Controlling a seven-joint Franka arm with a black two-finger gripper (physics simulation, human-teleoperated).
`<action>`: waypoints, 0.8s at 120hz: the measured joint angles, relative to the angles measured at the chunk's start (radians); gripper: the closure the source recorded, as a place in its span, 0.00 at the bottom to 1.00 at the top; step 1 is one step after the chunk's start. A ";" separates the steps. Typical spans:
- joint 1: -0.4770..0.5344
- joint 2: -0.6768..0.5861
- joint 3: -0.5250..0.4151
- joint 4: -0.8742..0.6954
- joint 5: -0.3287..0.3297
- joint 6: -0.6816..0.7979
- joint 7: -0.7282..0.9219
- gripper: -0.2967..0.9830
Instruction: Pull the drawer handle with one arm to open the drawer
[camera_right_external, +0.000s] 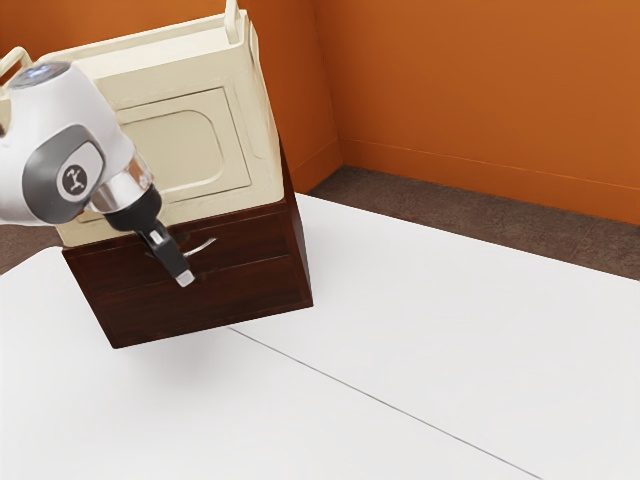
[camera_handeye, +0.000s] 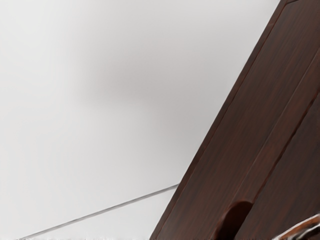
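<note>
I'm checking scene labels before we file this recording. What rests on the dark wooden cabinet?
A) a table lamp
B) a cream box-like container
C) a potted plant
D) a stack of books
B: the exterior view shows a large cream container directly on top of the dark cabinet.

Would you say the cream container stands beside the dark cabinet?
No, the cream container rests on top of the dark cabinet.

Bin (camera_right_external: 175, 155) on cabinet (camera_right_external: 220, 298), cabinet on table (camera_right_external: 420, 310), handle (camera_right_external: 204, 245) on drawer front (camera_right_external: 255, 238)
</note>
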 joint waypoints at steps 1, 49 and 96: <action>0.000 -0.002 0.000 -0.004 0.001 0.005 0.001 0.24; -0.020 -0.045 -0.001 -0.076 0.041 0.134 0.018 0.25; -0.031 -0.058 -0.021 -0.106 0.164 0.179 0.101 0.27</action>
